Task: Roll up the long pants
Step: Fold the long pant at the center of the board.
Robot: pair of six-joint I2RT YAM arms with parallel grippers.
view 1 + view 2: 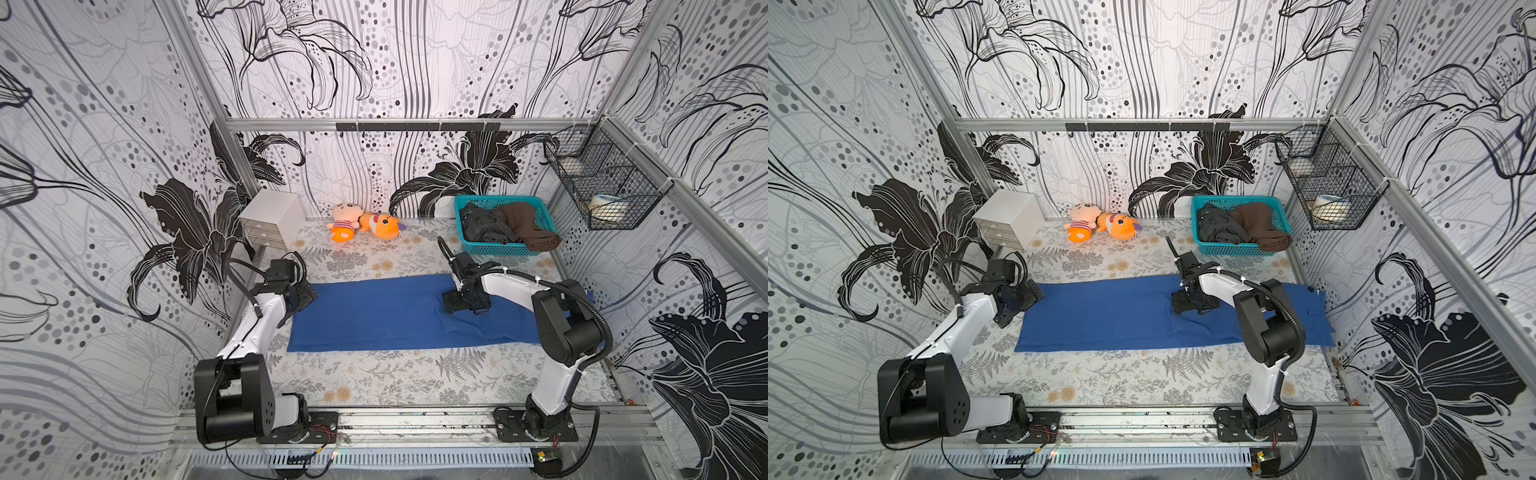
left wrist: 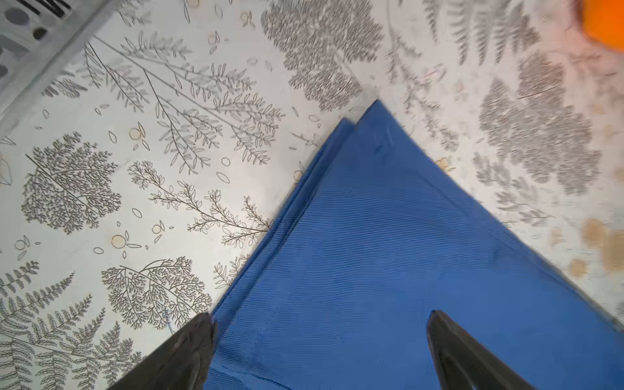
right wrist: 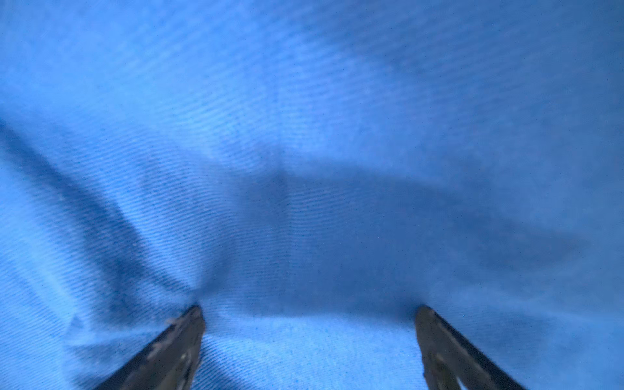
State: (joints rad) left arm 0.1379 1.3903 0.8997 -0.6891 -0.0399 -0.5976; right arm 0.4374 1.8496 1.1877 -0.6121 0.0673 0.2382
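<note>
The left gripper (image 2: 320, 315) hangs open over an end corner of the blue pants (image 1: 374, 311) — a soft, light, floppy strip lying flat across mid-frame — while the right gripper (image 3: 310, 309), also open, presses it right of centre; likely best pinched at that layered corner.

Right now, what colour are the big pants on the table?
Plain royal blue, with no pattern. The long pants show best in a top view.
</note>
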